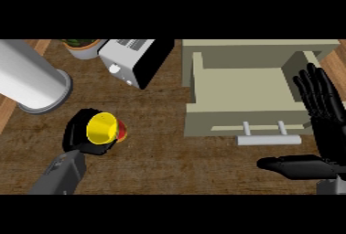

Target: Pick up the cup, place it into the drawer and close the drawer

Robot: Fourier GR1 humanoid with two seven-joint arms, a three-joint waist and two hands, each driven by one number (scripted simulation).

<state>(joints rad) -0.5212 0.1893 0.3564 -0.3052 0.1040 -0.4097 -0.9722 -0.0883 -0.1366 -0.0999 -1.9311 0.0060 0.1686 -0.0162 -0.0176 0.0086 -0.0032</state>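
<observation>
Cup (103, 128), yellow with red showing at side, sits in my left hand (79, 132), fingers curled round it, mouth tipped toward camera, well left of drawer (238, 89). Drawer stands open, handle (268, 140) facing me, so carry across comes next, I judge. My right hand (317, 114) rests beside drawer's right wall, fingers straight, thumb out, holding nothing; placed for later push, perhaps. Wooden counter (169, 155); toaster (135, 59), potted plant (81, 45), paper towel roll (30, 75) behind.

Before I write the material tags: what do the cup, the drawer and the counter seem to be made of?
Cup: glossy plastic, by its flat yellow and red colour, held in the left hand. Drawer: matte beige painted panels; its handle looks like pale metal. Counter: dark wood, showing grain.
</observation>
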